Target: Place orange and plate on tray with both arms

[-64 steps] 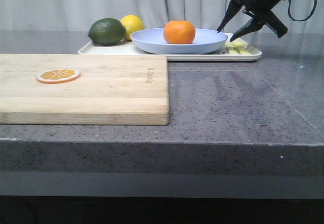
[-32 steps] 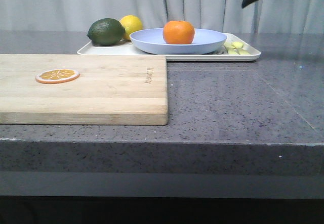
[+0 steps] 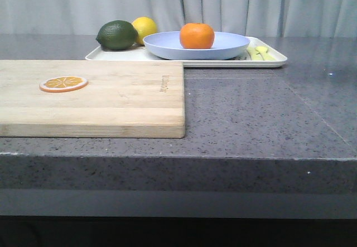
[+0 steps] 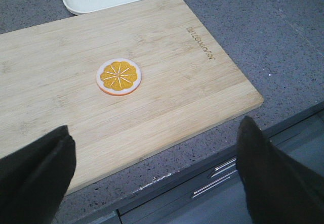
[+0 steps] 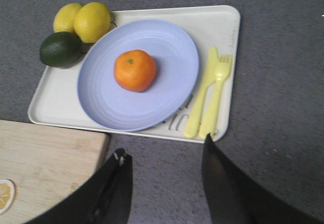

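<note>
Both grippers are sitting open and empty right now. The right gripper point(image 5: 164, 183) is hanging above the counter just off the tray's near edge, jaws spread, nothing between them. The left gripper point(image 4: 152, 173) is also wide open, hovering over the near edge of the cutting board point(image 4: 126, 82), which is lying right up against the tray. Neither arm is showing in the front view, so they're up out of that camera's sight.

Using the tray point(image 5: 228, 21) as the landmark: the plate point(image 5: 101, 102) is sitting flat on it, filling most of the middle, and the orange point(image 5: 134, 71) is resting loose on the plate near its center. My read is the task is basically done, which is probably why both arms are idling open and clear of everything.

The orange is looking round, a bit flattened, bright matte skin with a small green stem dot on top. The plate is a pale lavender-blue, shallow, smooth, way wider than the fruit.

Other stuff on the tray: two lemons point(image 5: 83, 19) and a dark green avocado-looking fruit point(image 5: 61, 49) are crowding one end beside the plate, and a yellow fork and knife point(image 5: 210, 97) are lying side by side at the other end. An orange slice point(image 4: 119, 76) is sitting on the board, well apart from the tray.
</note>
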